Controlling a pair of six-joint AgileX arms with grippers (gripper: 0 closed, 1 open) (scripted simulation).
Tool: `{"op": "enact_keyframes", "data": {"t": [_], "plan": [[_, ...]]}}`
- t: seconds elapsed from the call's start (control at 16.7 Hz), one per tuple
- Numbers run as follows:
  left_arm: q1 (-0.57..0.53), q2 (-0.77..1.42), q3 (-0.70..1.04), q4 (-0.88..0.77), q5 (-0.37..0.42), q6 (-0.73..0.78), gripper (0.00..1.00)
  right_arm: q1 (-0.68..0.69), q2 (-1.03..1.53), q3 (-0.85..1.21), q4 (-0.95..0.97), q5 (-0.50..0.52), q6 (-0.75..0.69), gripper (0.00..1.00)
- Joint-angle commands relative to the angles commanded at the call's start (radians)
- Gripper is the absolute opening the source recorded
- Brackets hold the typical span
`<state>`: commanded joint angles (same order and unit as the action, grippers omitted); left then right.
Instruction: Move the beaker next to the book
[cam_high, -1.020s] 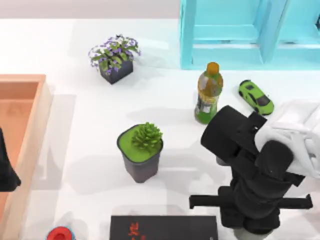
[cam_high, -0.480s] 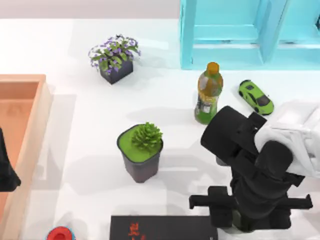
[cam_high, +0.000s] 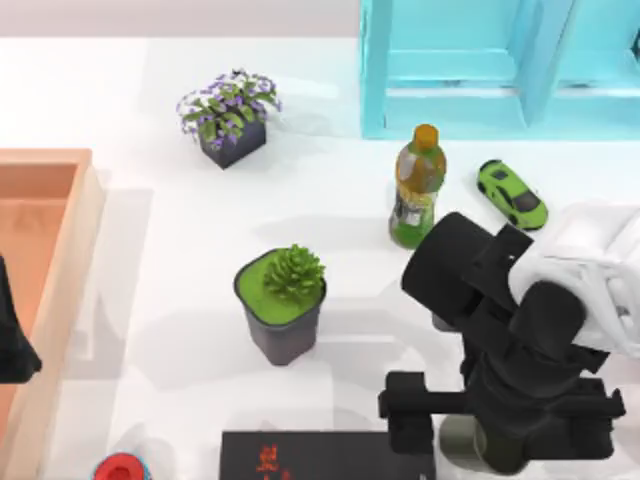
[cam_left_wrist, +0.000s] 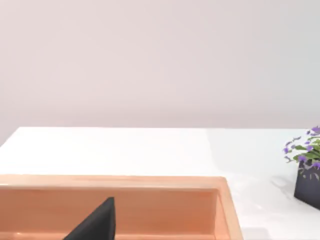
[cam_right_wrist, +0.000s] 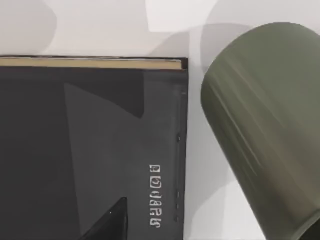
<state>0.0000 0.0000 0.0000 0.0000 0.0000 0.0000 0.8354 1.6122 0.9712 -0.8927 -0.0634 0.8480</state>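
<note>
At the near right of the table, the right gripper (cam_high: 500, 440) hangs over the beaker (cam_high: 497, 447), which stands just beside the right edge of the book (cam_high: 327, 455). From above, the black fingers (cam_high: 408, 415) are spread wide, one over the book's corner and the other out past the beaker to the right, so the gripper is open and not clamped on anything. Through the right wrist camera the beaker (cam_right_wrist: 265, 130) is a grey-green cylinder next to the book (cam_right_wrist: 90, 145), narrow strip of table between them, a dark fingertip (cam_right_wrist: 107, 222) over the cover. Behind it stand the green bottle (cam_high: 417, 187), a green toy car (cam_high: 511, 193), a plant pot (cam_high: 282, 303) and a purple flower pot (cam_high: 230, 118). Left arm parked at the left edge over the wooden tray (cam_high: 50, 260); left gripper's state cannot tell.
</note>
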Motion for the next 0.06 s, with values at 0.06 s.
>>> {"op": "enact_keyframes", "data": {"t": [0.06], "plan": [[0.000,0.000,0.000,0.000,0.000,0.000,1.00,0.000,0.000,0.000,0.000,0.000,0.000,1.00]]}}
